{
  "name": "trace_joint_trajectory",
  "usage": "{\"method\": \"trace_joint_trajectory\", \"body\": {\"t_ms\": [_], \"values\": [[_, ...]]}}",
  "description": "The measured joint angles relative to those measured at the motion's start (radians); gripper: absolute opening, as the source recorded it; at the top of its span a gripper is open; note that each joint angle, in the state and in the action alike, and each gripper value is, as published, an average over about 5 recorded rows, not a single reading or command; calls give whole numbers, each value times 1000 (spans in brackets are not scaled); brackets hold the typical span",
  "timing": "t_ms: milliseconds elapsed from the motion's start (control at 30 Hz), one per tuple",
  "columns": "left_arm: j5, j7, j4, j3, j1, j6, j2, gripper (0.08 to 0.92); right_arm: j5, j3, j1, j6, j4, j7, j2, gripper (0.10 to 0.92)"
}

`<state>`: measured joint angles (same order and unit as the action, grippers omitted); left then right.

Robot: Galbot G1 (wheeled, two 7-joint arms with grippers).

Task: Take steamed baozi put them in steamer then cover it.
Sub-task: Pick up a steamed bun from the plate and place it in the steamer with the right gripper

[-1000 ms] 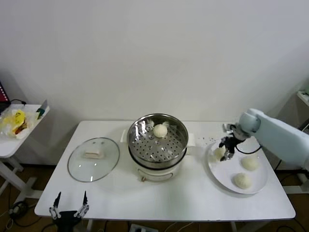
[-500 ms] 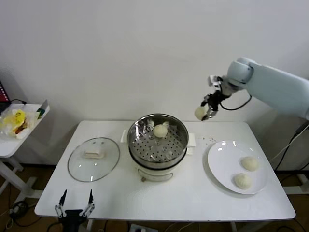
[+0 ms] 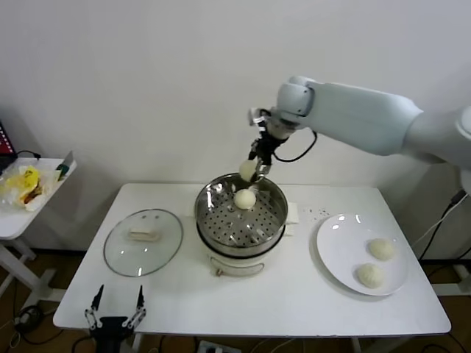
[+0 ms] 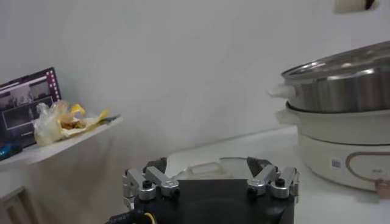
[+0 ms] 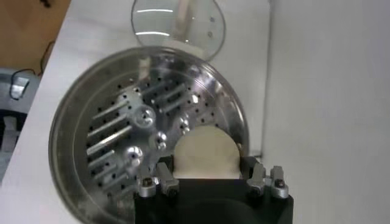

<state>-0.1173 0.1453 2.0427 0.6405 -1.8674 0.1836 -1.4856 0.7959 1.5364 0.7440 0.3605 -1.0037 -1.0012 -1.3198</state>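
Note:
My right gripper (image 3: 254, 170) is shut on a cream-white baozi (image 3: 247, 170) and hangs just above the back rim of the steamer (image 3: 201, 220). Seen from the right wrist, that baozi (image 5: 206, 153) sits between the fingers (image 5: 163, 178) over the steamer's perforated tray (image 5: 122, 140). One baozi (image 3: 245, 198) lies on the tray at the back. Two more (image 3: 380, 248) (image 3: 369, 275) rest on the white plate (image 3: 342, 250) at the right. The glass cover (image 3: 121, 250) lies flat left of the steamer. My left gripper (image 3: 116, 309) is open at the table's front left edge.
A small side table with a yellow bag (image 3: 23, 185) stands off the left end. From the left wrist, the steamer's steel wall (image 4: 341, 79) rises on its white base, and the cover's handle (image 4: 201, 167) shows beyond the open fingers. A white wall runs behind the table.
My right arm has lifted a baozi off the plate and carried it left to above the steamer's back rim. The left gripper has shifted slightly right along the front edge.

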Motion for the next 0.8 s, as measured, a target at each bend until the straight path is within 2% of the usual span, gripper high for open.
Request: {"method": "trace_joint_trajectory", "body": {"t_ms": [333,633,800], "values": [[11,-9,-3,1,5,0,7,823,6,35,-80,15,40,22,-124,687],[16,-13,-11,4,16,-6,15,823,-12,47,-140,15,74,25,-174,688],[21,-13,-18,7,17,-5,19,823,-32,47,-156,15,89,18,-183,755]]}}
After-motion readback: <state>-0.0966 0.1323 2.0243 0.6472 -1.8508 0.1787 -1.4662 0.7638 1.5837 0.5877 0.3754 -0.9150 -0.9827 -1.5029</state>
